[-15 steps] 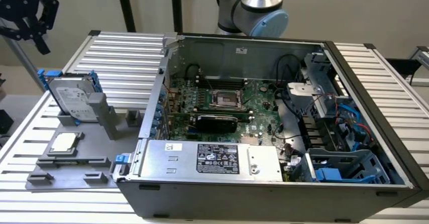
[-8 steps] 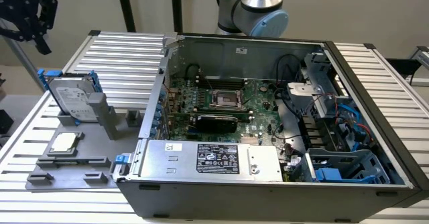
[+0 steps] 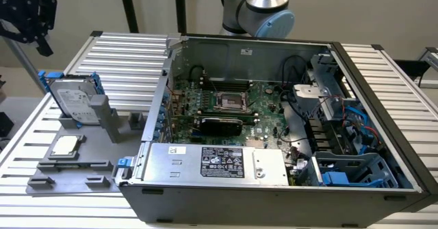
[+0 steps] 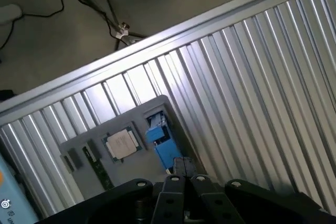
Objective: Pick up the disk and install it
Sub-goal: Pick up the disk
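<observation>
My claw (image 4: 182, 167) is clenched, jaws pressed together on nothing. In the exterior view I hang at eleven o'clock from the disk (image 3: 72, 101), well apart from it. The disk stands upright in the grey rack (image 3: 110, 118), at nine o'clock from the open case (image 3: 239, 46), with the chip (image 3: 65, 146) lying flat at its six o'clock.
</observation>
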Robot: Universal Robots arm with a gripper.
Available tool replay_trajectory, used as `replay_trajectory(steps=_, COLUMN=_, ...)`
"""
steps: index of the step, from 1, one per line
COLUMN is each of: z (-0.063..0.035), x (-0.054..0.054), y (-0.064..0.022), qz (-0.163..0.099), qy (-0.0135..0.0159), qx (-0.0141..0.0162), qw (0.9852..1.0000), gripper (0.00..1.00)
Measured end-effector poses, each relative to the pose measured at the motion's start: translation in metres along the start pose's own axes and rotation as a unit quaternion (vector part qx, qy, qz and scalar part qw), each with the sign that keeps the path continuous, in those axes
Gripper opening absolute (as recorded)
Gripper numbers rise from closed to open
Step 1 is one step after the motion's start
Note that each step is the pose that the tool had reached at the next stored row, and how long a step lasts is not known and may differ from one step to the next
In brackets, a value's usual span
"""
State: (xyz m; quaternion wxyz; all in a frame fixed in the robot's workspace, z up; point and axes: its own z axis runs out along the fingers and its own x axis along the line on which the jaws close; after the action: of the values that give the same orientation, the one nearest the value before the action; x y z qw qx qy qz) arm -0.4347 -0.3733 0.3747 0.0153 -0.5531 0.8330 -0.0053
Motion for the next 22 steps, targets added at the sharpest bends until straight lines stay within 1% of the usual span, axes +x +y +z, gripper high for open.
replay_trajectory(steps=3, z=0.0006, x=0.0000, y=0.0000, qz=-0.028, qy=-0.0007, qx=-0.0006, qw=0.9996, gripper=0.11)
replay_trajectory(steps=6, z=0.0012, x=0.0000, y=0.0000, qz=-0.055, qy=-0.0014, qx=-0.0011, qw=0.9985, gripper=0.11)
replay_trajectory(steps=9, z=0.0019, x=0.0000, y=0.0001, qz=-0.082, qy=-0.0021, qx=-0.0016, qw=0.9967, gripper=0.11)
replay_trajectory(steps=11, z=0.0024, x=0.0000, y=0.0001, qz=-0.100, qy=-0.0026, qx=-0.0021, qw=0.9949, gripper=0.11)
replay_trajectory(steps=14, z=0.0034, x=0.0000, y=0.0001, qz=-0.127, qy=-0.0030, qx=-0.0034, qw=0.9919, gripper=0.11)
replay_trajectory(steps=17, z=0.0048, x=0.0001, y=0.0001, qz=-0.154, qy=-0.0033, qx=-0.0055, qw=0.9881, gripper=0.11)
replay_trajectory(steps=20, z=0.0061, x=0.0001, y=0.0002, qz=-0.181, qy=-0.0032, qx=-0.0086, qw=0.9835, gripper=0.11)
replay_trajectory(steps=22, z=0.0070, x=0.0002, y=0.0002, qz=-0.199, qy=-0.0030, qx=-0.0119, qw=0.9799, gripper=0.11)
